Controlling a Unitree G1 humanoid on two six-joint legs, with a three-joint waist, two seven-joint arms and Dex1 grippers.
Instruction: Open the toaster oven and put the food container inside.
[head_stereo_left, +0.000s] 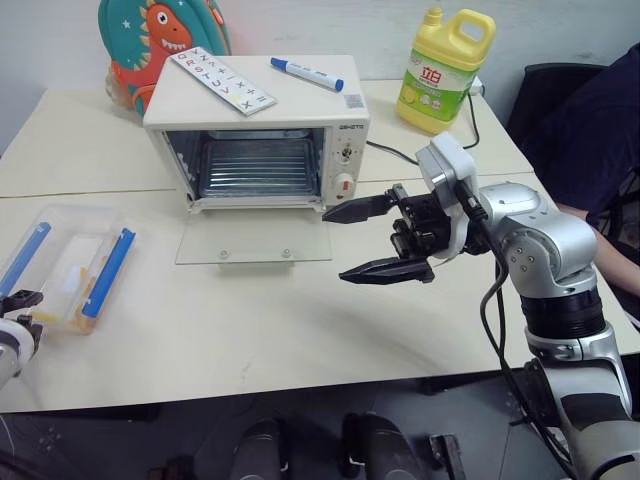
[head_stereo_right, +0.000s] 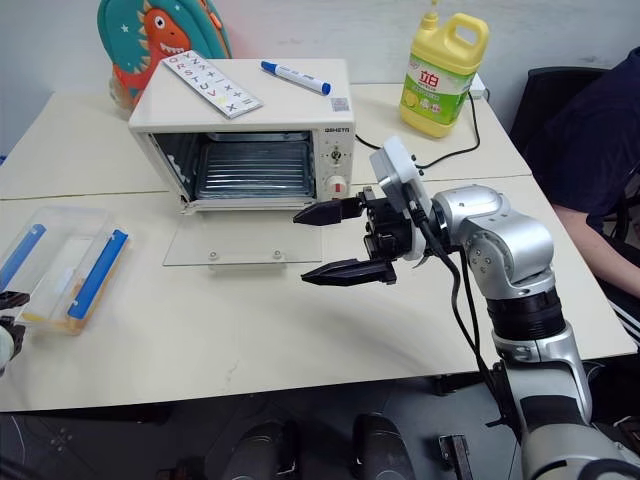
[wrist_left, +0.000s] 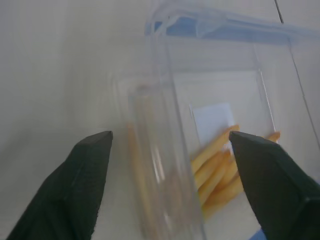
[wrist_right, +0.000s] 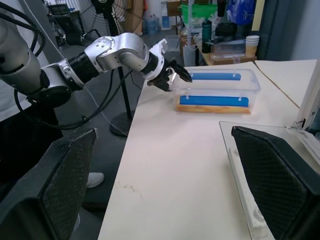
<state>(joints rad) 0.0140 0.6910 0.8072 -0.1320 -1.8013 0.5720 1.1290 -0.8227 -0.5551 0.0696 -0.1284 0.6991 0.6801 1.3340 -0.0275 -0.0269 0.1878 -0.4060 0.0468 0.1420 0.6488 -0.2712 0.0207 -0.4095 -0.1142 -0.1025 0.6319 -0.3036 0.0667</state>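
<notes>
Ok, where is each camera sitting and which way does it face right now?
Left eye and right eye views: on the head, looking forward and down at the toaster oven with its door dropped open; right claw open mid-frame.
Left wrist view: on the left wrist, looking along the open left claw at the food container.
Right wrist view: on the right wrist, facing across the table toward the left arm.
Shared: the food container appears in every view, and the right wrist view also catches the left claw at its edge.
</notes>
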